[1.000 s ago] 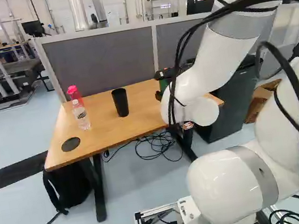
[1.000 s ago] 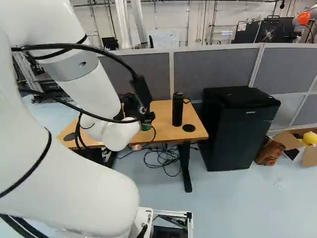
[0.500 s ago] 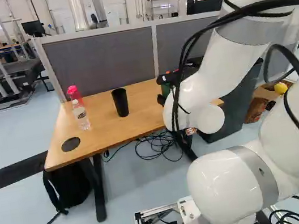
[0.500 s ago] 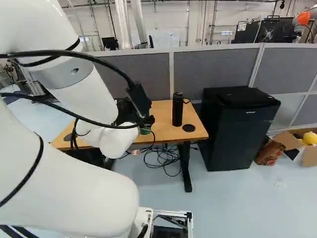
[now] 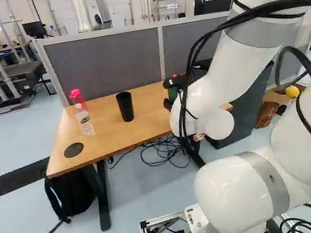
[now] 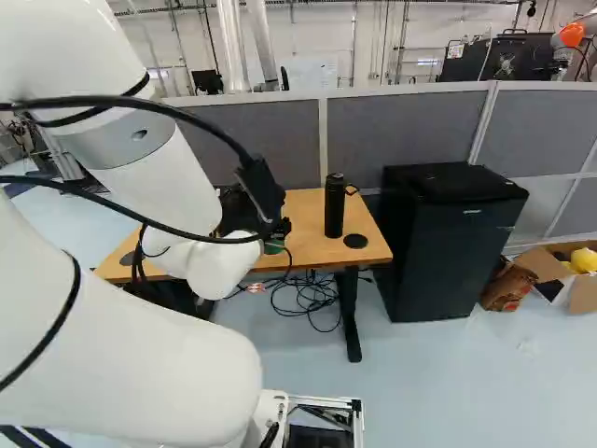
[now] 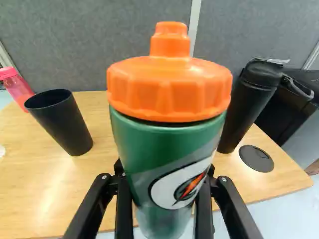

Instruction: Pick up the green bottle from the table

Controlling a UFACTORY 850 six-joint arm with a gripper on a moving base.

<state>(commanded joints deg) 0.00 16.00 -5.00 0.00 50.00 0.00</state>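
Gripper point(image 5: 183, 79) clamped on grn btl point(image 7: 157, 149), long axis vert., cap point(image 7: 169, 89) up.

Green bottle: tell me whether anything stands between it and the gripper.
Nothing visible does. The gripper has its fingers against both sides of the green bottle; the black cup and black flask stand beyond, outside the grip.
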